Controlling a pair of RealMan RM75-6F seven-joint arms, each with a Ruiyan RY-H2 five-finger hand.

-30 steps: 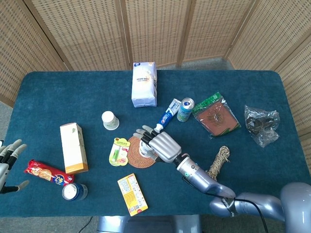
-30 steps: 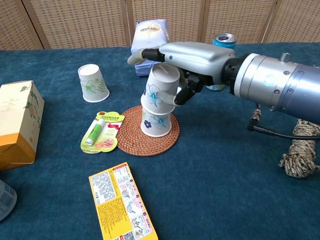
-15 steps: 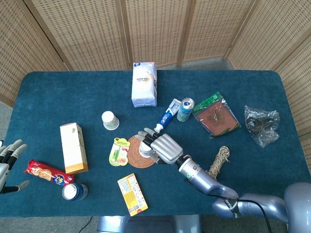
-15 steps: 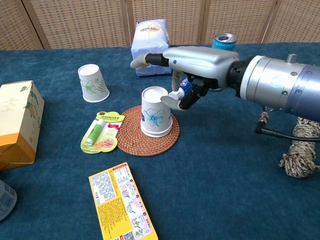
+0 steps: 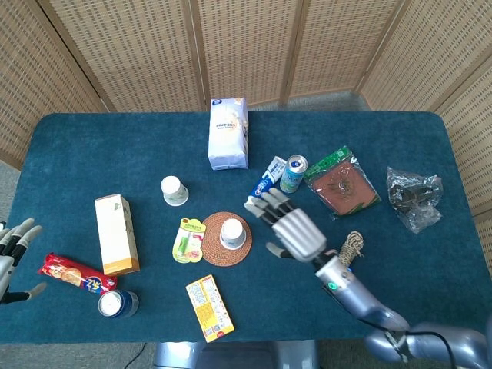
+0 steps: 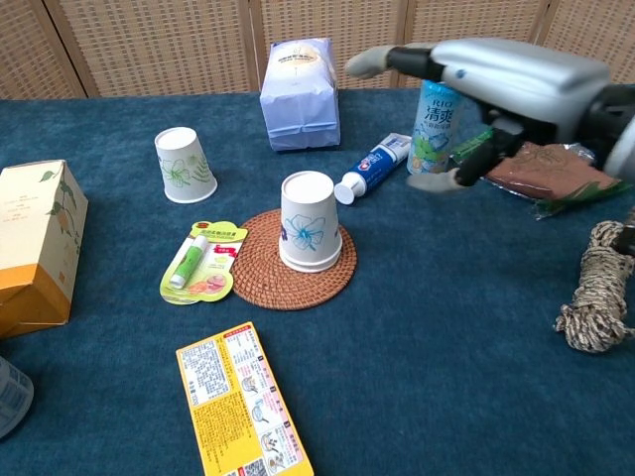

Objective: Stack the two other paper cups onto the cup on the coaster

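Now, right hand: hanging fingers-spread, holding nothing.
Loose paper cup: looking light, crushable; gripping gently around its wall.

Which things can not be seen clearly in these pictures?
- Left hand: head view, cut by the left edge; absent from the chest view.
- Cup stack on the coaster: the cup count cannot be told.
- Can: chest view, cut by the corner.
- Right hand: chest view, blurred.
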